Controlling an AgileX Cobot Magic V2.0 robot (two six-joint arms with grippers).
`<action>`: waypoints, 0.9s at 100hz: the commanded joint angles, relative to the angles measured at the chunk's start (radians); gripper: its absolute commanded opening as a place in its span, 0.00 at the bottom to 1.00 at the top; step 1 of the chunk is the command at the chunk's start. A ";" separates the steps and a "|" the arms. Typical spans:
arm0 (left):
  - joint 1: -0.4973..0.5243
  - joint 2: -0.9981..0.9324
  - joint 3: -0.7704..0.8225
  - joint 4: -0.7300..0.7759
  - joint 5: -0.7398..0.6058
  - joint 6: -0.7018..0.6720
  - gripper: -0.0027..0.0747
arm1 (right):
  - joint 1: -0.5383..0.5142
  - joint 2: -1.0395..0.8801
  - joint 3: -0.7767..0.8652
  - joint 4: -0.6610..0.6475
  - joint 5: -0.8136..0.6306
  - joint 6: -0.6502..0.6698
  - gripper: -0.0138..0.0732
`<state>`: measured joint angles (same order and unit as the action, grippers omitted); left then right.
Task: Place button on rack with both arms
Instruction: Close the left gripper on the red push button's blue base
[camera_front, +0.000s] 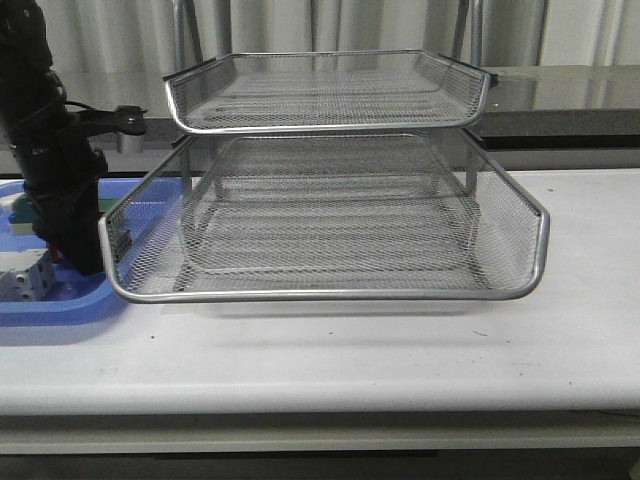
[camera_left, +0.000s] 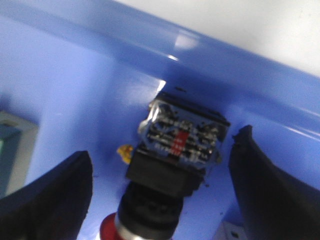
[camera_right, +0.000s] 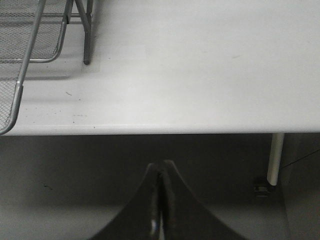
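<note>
The button (camera_left: 172, 165) lies in the blue tray (camera_front: 60, 305) at the desk's (camera_front: 400, 350) left edge, directly between the left gripper's (camera_left: 160, 200) open jaws, untouched; its long axis runs along the gap, red cap nearest the wrist. The left arm is far nearer. The right gripper (camera_right: 161, 200), jaws closed on nothing, hangs off the desk's edge. The rack (camera_front: 330, 290) stands mid-desk, just beside the tray.

red-capped button (camera_left: 172, 155) in blue bin, wire rack (camera_front: 325, 200) on table

Dim, even light; glare streaks the blue tray (camera_left: 210, 75), close fingers (camera_left: 45, 200) blurred.
</note>
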<state>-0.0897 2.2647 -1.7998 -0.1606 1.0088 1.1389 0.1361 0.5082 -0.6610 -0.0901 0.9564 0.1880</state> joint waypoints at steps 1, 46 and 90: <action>-0.004 -0.049 -0.030 -0.023 -0.016 0.002 0.74 | -0.002 0.003 -0.035 -0.015 -0.051 -0.003 0.08; -0.004 -0.034 -0.030 -0.034 -0.003 0.002 0.49 | -0.002 0.003 -0.035 -0.015 -0.051 -0.003 0.08; -0.004 -0.034 -0.182 -0.034 0.198 -0.020 0.01 | -0.002 0.003 -0.035 -0.015 -0.051 -0.003 0.08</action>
<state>-0.0900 2.2952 -1.9041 -0.1757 1.1388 1.1347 0.1361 0.5082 -0.6610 -0.0901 0.9564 0.1880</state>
